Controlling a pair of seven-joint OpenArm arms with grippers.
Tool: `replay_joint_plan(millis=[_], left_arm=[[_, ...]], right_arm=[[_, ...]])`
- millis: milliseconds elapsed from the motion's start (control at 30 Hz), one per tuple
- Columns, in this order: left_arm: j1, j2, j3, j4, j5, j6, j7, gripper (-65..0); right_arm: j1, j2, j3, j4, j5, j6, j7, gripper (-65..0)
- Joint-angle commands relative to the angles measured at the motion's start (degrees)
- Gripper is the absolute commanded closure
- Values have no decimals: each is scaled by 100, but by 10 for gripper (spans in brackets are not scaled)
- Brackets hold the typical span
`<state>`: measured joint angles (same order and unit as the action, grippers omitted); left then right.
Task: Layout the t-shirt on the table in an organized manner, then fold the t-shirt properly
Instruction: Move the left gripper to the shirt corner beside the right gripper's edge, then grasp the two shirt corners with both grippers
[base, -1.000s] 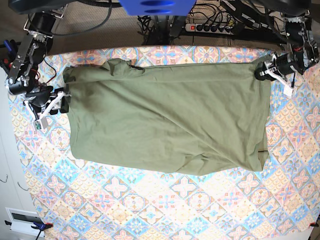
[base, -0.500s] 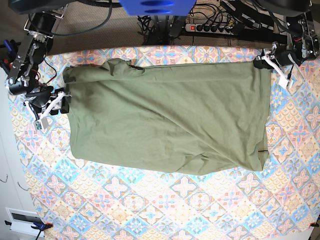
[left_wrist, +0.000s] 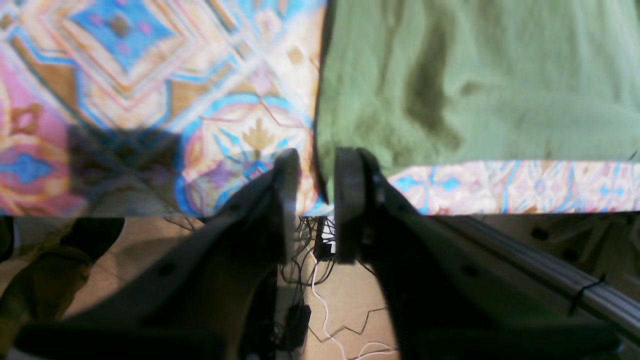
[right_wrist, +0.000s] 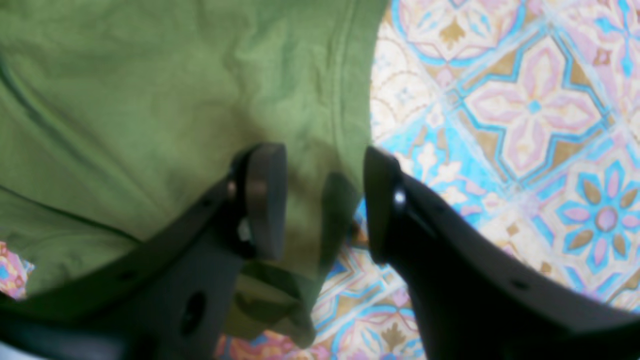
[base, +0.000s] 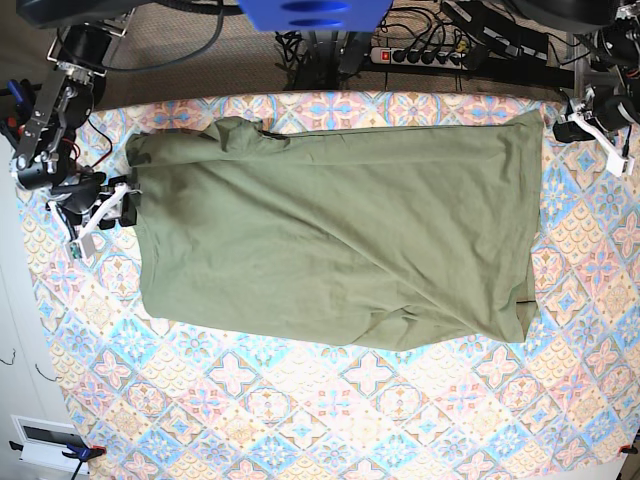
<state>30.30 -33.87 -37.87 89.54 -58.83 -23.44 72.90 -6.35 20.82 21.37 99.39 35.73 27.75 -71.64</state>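
The olive-green t-shirt (base: 340, 230) lies spread across the table (base: 350, 410), with some creases and its collar end toward the base view's right. My left gripper (base: 570, 127) hovers just off the shirt's far right corner, by the table's back edge. In the left wrist view this gripper (left_wrist: 317, 165) has its fingers slightly apart with nothing between them, and the t-shirt (left_wrist: 475, 80) corner lies beyond on the table (left_wrist: 150, 75). My right gripper (base: 125, 200) is at the shirt's left edge. It (right_wrist: 322, 180) stands open, jaws wide, over the t-shirt (right_wrist: 150, 100) hem and the table (right_wrist: 525, 100).
A power strip (base: 420, 55) and cables lie on the floor behind the table's far edge. A blue part (base: 315, 12) hangs over the top middle. A white box (base: 45, 440) sits at the lower left, off the table.
My left gripper has let go of the shirt's far right corner and drawn back to the right and up; that corner now lies flat. The right arm has not moved.
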Motion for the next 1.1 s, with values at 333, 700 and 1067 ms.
replay_joint_plan(millis=[333,700,1067], left_arm=[[-582,147,530,-1011,-56,-16,-42,-420],[-723,156,1796,-976,-100,-51,-77,-106],[-784,-64,1787,-967,-117,-51,-77,0]], right_arm=[[77,103,-145,113,63,-1,109,-246],[-231,103,-154,-27,54,-19,100,-249],[-231,103,-101,-1117,54,-19,-6,-249]])
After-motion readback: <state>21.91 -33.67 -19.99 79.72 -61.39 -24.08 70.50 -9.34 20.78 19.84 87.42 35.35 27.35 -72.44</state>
